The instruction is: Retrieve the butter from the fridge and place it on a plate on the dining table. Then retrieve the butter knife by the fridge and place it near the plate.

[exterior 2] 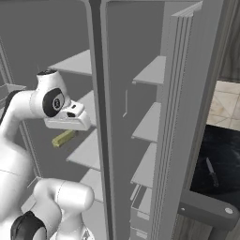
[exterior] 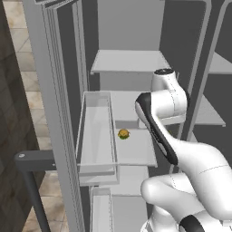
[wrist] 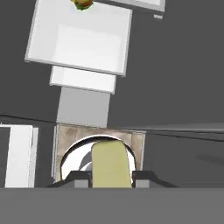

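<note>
Slim yellowish-olive butter stick [wrist: 110,164] sits clamped between the two dark finger tips of the two-finger gripper [wrist: 110,176]; jaws nearly closed, pressing it from both sides. In the hand view the stick runs from the tips toward 12 o'clock, with a rounded far end. In the right base view the same stick [exterior 2: 63,138] pokes out at about 7 o'clock below the white hand, tilted, in front of the pale grey shelves of the tall grey double-door fridge [exterior 2: 154,122]. Stick is plain, matte, no wrapper or markings visible.

A round brown-and-green burger-like item [exterior: 123,134] lies on a middle fridge shelf at about 9 o'clock from the arm's forearm in the left base view, well apart from the butter.

A thin dark grey butter knife [exterior 2: 211,172] lies on a glossy black surface at 3 o'clock past the open fridge door; blade detail too small to make out.

The near end of the stick is cut off by the bottom of the hand view. In the left base view the arm's own links hide the gripper and the butter.
</note>
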